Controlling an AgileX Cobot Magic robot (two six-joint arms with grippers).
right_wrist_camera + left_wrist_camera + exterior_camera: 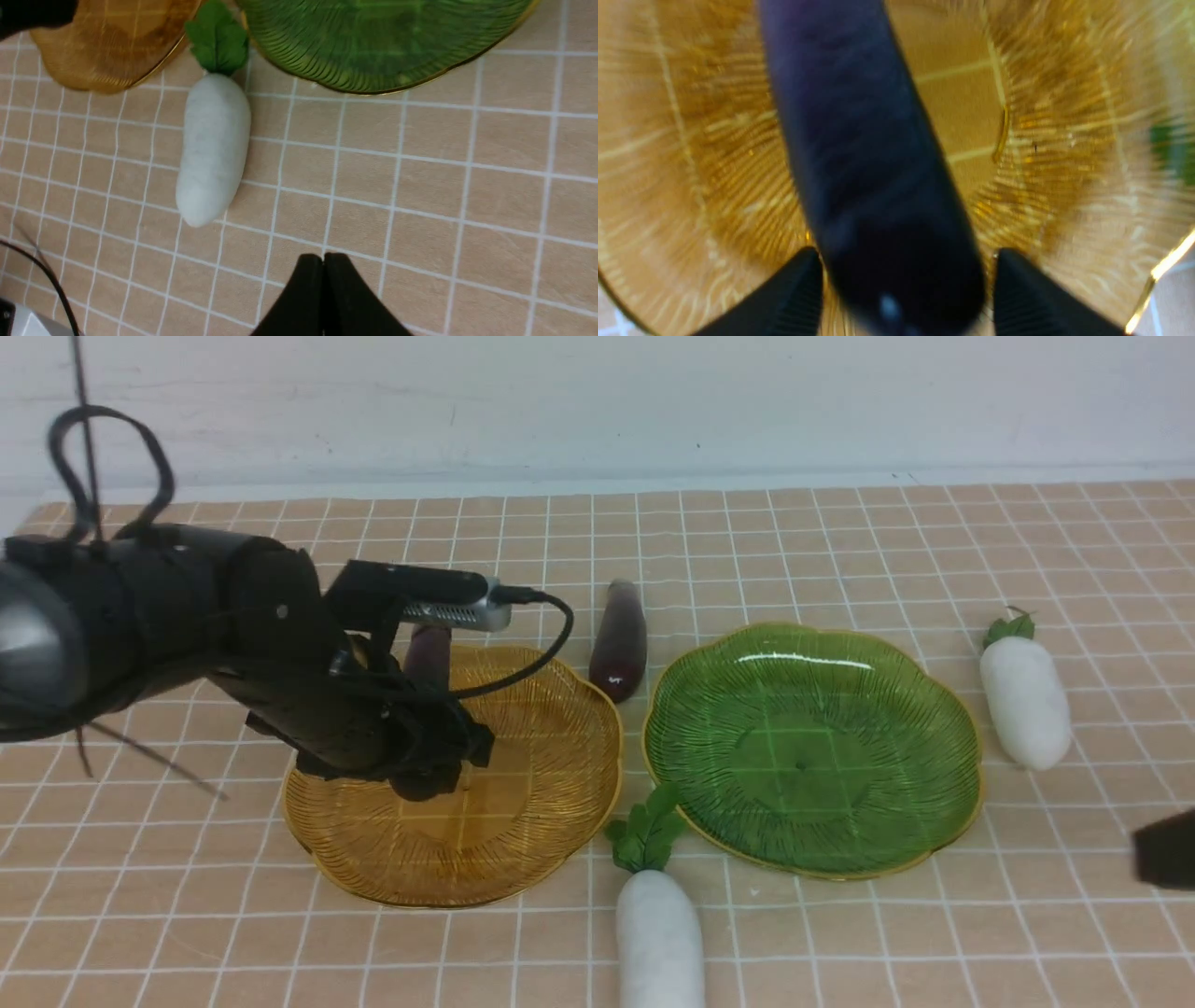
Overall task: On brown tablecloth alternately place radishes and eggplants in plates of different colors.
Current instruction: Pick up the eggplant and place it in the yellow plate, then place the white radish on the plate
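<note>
My left gripper (431, 737) is over the amber-yellow plate (523, 821) and is shut on a dark purple eggplant (428, 655). In the left wrist view the eggplant (868, 154) lies between the two black fingers (796, 298), above the amber plate (1064, 163). The second eggplant (618, 639) lies on the brown tablecloth (840, 551) between the plates' far edges. The green plate (812, 747) holds nothing. One radish (1025, 700) lies right of it. Another radish (658, 933) lies in front, between the plates, and also shows in the right wrist view (212, 149). My right gripper (323, 261) is shut and empty.
My right gripper shows only as a dark tip at the right edge of the front view (1167, 847). A white wall runs along the table's far edge. A cable loops off the left arm (537, 644) over the amber plate.
</note>
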